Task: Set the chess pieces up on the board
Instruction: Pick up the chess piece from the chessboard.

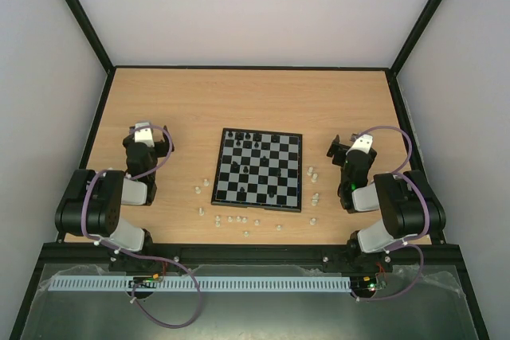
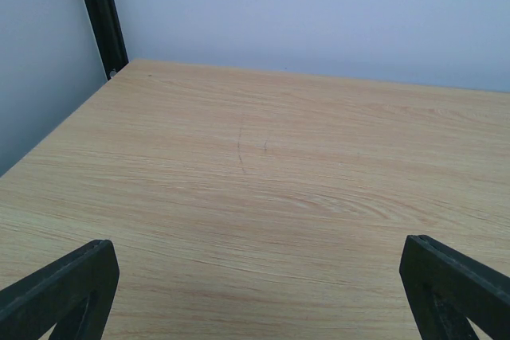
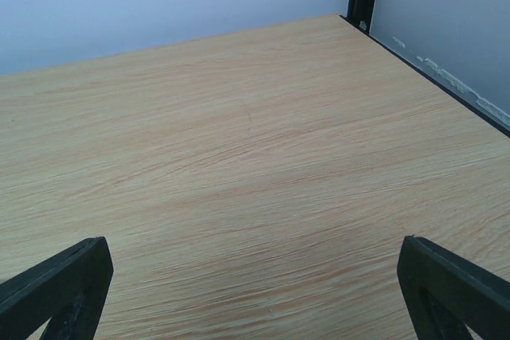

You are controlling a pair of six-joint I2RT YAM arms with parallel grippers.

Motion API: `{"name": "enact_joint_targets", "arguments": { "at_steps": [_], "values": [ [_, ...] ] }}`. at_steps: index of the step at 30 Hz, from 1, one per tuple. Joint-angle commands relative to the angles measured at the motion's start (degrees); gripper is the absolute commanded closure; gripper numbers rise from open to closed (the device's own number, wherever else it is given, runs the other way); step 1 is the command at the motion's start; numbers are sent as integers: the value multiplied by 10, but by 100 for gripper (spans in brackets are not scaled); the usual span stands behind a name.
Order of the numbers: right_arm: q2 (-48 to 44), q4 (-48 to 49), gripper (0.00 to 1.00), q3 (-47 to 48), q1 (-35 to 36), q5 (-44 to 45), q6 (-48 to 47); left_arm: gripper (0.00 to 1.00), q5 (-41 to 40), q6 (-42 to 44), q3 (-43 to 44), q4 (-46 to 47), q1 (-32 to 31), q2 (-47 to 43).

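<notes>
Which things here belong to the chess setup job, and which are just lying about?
Job: board; black pieces on it; white pieces scattered off it; left gripper and right gripper, both open and empty.
Not the job (fixtures only): table; black frame; purple cables.

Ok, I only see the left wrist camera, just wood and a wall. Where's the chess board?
Observer: The board sits mid-table, to the right of your left fingers.
Operator: Are pieces on it?
Observer: Black pieces stand on it, a few along the far row, others scattered.
Operator: And the white ones?
Observer: The white pieces lie off it, on the wood by its near and side edges.
</notes>
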Motion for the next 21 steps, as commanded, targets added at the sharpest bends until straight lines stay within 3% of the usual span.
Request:
{"name": "enact_joint_targets", "arguments": {
  "at_steps": [1,21],
  "values": [
    [3,3,1,10,-3,8,6,1,1,3,1,27,-1,3],
    [-15,10,2,0,-4,-5,-1,1,-19,3,9,1,-8,-11]
  ]
}}
